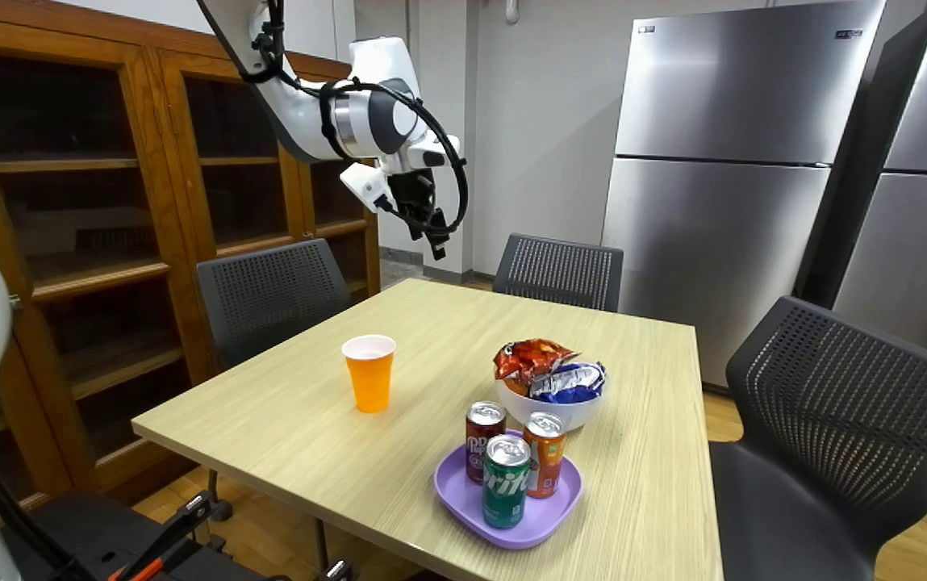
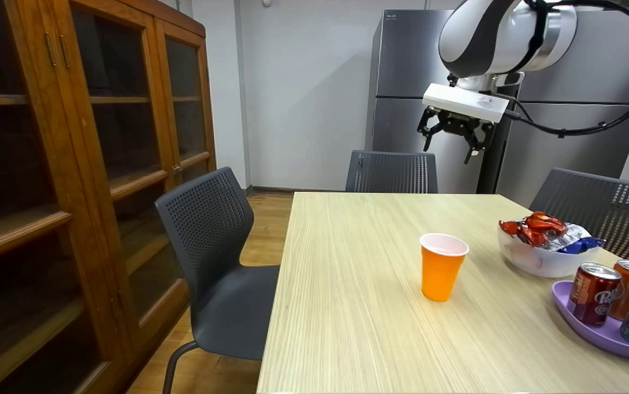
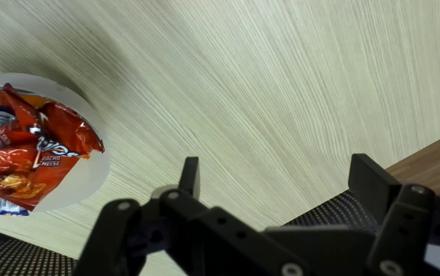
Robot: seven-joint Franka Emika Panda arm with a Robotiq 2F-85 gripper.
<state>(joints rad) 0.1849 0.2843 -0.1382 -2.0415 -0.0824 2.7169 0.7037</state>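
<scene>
A low sweep of the spread claw, hanging high and seemingly beside the bowl, could snag its red bag.

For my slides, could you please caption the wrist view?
Open, empty gripper above a pale table, a bowl of snack bags at left.

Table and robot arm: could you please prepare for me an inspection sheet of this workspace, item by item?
Surface: pale wood-grain table.
Main things: white bowl, holding a red chip bag and blue-silver packaging; untouched.
Clutter: upright orange cup; purple tray carrying dark red can, green can and orange can, all upright.
Tool: open, raised above the table, nothing seen between its jaws.
Cables: black cable, strapped along the white arm, looping out near the tool.
Surroundings: dark chairs, wooden glazed cabinet, steel refrigerators.
</scene>
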